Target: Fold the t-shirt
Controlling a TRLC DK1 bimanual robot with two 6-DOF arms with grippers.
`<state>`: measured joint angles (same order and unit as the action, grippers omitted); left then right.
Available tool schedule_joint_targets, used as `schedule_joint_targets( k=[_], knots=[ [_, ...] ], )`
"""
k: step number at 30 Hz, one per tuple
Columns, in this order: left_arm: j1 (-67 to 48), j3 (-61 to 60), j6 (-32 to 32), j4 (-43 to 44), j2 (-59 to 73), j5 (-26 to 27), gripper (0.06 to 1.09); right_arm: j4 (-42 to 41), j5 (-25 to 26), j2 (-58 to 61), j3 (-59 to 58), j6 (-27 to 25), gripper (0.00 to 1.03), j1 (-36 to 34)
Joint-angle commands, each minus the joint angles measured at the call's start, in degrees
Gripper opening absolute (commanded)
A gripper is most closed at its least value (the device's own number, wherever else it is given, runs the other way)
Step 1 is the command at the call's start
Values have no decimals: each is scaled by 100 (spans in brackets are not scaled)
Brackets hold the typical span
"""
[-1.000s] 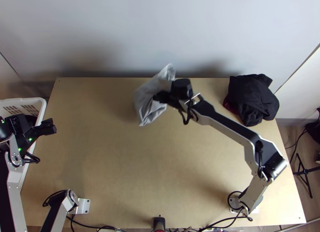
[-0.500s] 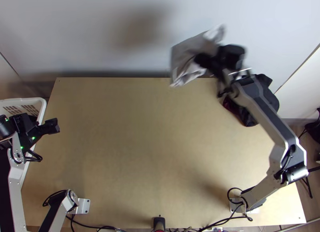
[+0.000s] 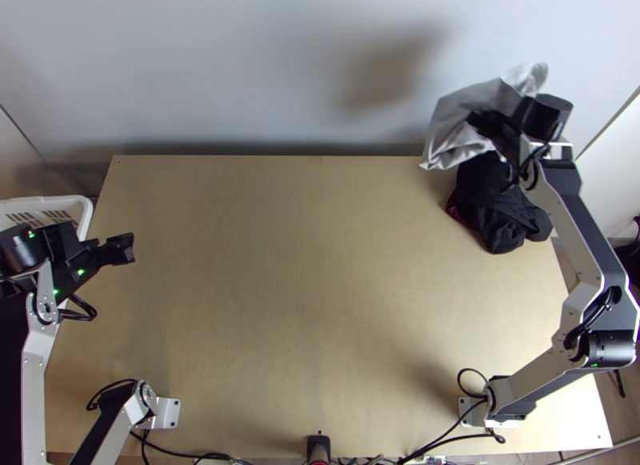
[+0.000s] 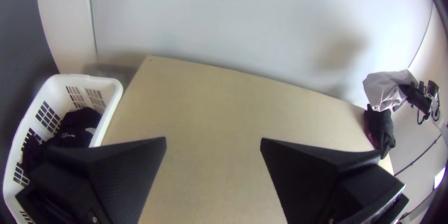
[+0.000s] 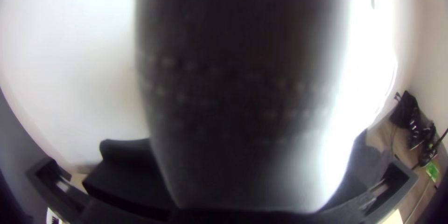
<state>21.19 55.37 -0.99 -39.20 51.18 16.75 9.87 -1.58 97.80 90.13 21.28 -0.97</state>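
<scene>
1. T-shirt (image 3: 454, 114), pale grey, loosely layered; held aloft at the far right corner of the surface (image 3: 320, 305), by the heap of dark cloth (image 3: 496, 217)
2. Right end effector (image 3: 478, 122): narrow, clamped on the T-shirt
3. Left end effector (image 4: 213, 143): wide, holding nothing, near the white basket (image 4: 86, 80)
4. Step in hand, as judged: delivery of the T-shirt to the heap, folding probably finished
5. Handling: centre over the heap, lower gently, let the hanging part settle flat, release only once supported, then withdraw straight so that no layer drags open
</scene>
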Motion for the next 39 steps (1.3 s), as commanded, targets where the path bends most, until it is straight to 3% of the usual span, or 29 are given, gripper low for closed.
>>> schedule_joint_targets(
  k=[1,15,18,23,28,29,33,37,39],
  knots=[
    [-273,8,143,114,41,-5,104,-187,-17,-24,-689,-449,3,-694],
    [-423,-18,126,229,129,-5,104,-574,-35,-129,-1480,-1838,3,-2082],
    [-423,-36,108,220,129,-5,104,-679,-35,-147,-1920,-2224,3,-2126],
    [-423,-36,108,220,68,-5,104,-2103,-35,-147,-3010,-2796,3,-2153],
    [-361,-18,3,158,-29,-14,104,-2279,-35,-323,-3528,-2840,3,-1951],
    [-335,-18,-15,141,-29,-14,104,-2296,-35,-367,-3616,-2857,5,-1907],
    [-326,-27,-32,88,-99,-14,104,-2376,-35,-587,-3880,-2787,47,-1836],
    [-326,-62,-32,44,-152,-5,104,-2305,-52,-797,-4135,-2866,56,-1801],
    [-317,-115,-32,26,-187,-14,104,-2235,-140,-903,-4223,-2884,70,-1801]
  ],
)
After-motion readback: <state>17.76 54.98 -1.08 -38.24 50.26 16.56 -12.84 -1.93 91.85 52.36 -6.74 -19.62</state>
